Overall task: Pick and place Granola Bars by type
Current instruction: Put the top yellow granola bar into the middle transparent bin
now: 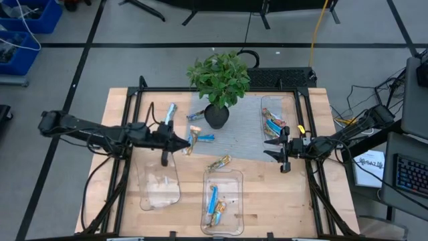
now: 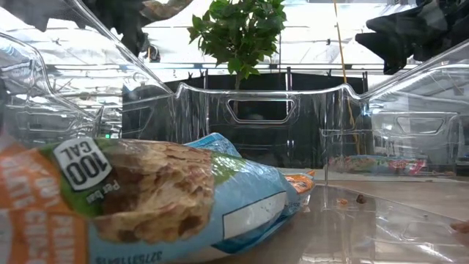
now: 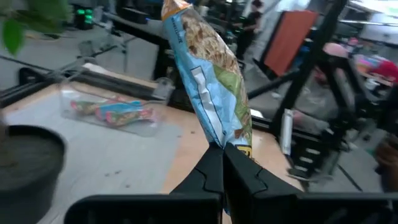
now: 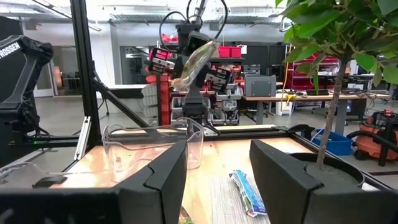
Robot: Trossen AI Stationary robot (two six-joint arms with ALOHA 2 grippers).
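Note:
My left gripper (image 1: 179,142) is over the grey mat's left edge, shut on a granola bar (image 3: 208,74) in a blue and green wrapper; the right wrist view shows that bar (image 4: 193,59) up in the air. More bars lie on the mat (image 1: 170,112) (image 1: 196,115) (image 1: 205,138) (image 1: 219,163). Others lie in the near clear tray (image 1: 215,204) and in the far right tray (image 1: 273,122). One bar (image 2: 146,198) fills the low view's foreground. My right gripper (image 1: 275,150) hovers open by the mat's right edge, touching nothing. My left gripper pinches the bar by its end seam (image 3: 219,142) between the two shut fingers. The fingers come about level from the table's left. The rest of the bar sticks out beyond the fingertips, tilted and lifted clear of the table.
A potted plant (image 1: 217,110) stands on the grey mat (image 1: 247,137) in the middle. A clear tray (image 1: 159,186) with no bars in it sits near left, under my left arm. The near tray (image 1: 234,175) and the far right tray (image 1: 287,100) hold bars. Black frame rails border the wooden table.

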